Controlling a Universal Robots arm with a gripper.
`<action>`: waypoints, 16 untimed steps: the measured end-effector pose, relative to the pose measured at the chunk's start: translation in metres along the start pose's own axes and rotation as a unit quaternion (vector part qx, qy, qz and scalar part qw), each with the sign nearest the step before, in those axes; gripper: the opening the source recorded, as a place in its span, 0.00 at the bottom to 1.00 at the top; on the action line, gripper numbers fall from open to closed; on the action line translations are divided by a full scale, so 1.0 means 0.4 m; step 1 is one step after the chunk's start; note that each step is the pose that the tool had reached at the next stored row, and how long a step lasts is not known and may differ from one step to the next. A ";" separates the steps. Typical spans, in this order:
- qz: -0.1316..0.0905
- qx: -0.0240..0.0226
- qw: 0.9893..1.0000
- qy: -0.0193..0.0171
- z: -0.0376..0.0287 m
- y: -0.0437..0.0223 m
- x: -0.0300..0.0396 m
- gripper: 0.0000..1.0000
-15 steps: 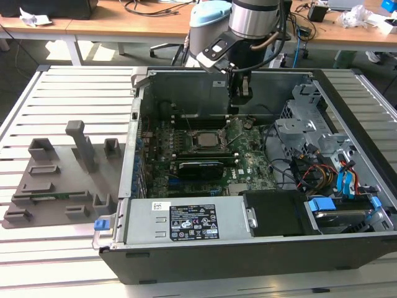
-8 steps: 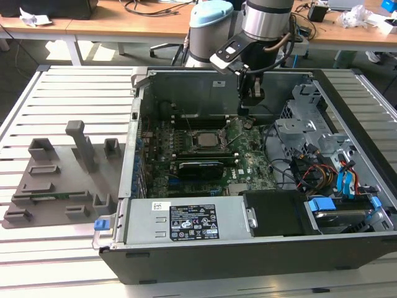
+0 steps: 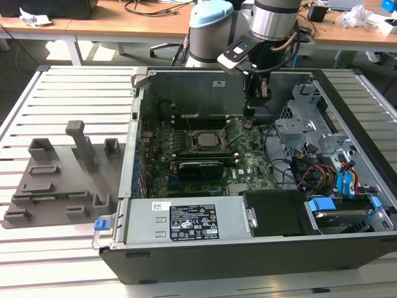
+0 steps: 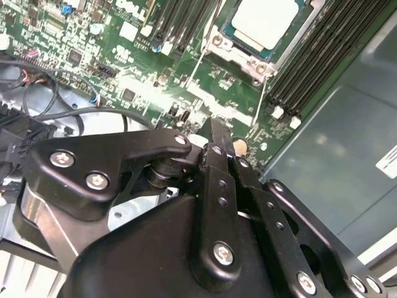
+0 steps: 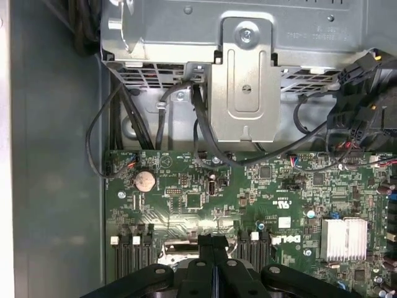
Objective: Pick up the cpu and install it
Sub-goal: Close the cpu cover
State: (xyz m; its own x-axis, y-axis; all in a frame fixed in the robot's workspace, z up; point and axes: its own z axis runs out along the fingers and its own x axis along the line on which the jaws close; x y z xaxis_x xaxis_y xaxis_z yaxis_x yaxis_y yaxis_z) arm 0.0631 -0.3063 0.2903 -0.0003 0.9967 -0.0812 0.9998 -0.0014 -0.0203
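Note:
The cpu [image 3: 203,140], a small square chip with a silvery-grey top, lies flat in its socket on the green motherboard [image 3: 248,155] inside the open computer case. The second wrist view shows the cpu [image 4: 263,22] framed by the socket's metal bracket. My gripper [image 3: 251,113] hangs above the board, to the exterior view's right of the socket and near the case's back wall. Its black fingers [image 4: 218,149] are pressed together with nothing between them; in the first wrist view the gripper [image 5: 214,241] hovers over the memory slots.
A black expansion card [image 3: 200,167] lies just in front of the socket. The labelled power supply [image 3: 186,220] spans the case's front. A metal drive cage [image 3: 304,124] and coloured cables [image 3: 313,174] crowd the exterior view's right. A grey parts fixture [image 3: 56,180] sits outside on the slatted table.

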 end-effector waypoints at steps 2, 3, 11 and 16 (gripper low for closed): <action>0.000 0.000 1.000 -0.002 0.000 0.009 0.000 0.11; 0.000 0.001 1.000 -0.002 0.000 0.013 0.000 0.11; 0.000 0.002 1.000 -0.002 0.003 0.041 0.000 0.11; 0.000 0.002 1.000 -0.002 0.006 0.053 0.000 0.11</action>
State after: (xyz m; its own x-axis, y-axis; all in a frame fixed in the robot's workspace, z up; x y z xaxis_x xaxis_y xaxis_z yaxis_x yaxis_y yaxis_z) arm 0.0844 -0.3063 0.2875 -0.0006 0.9963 -0.0860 0.9997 -0.0015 -0.0249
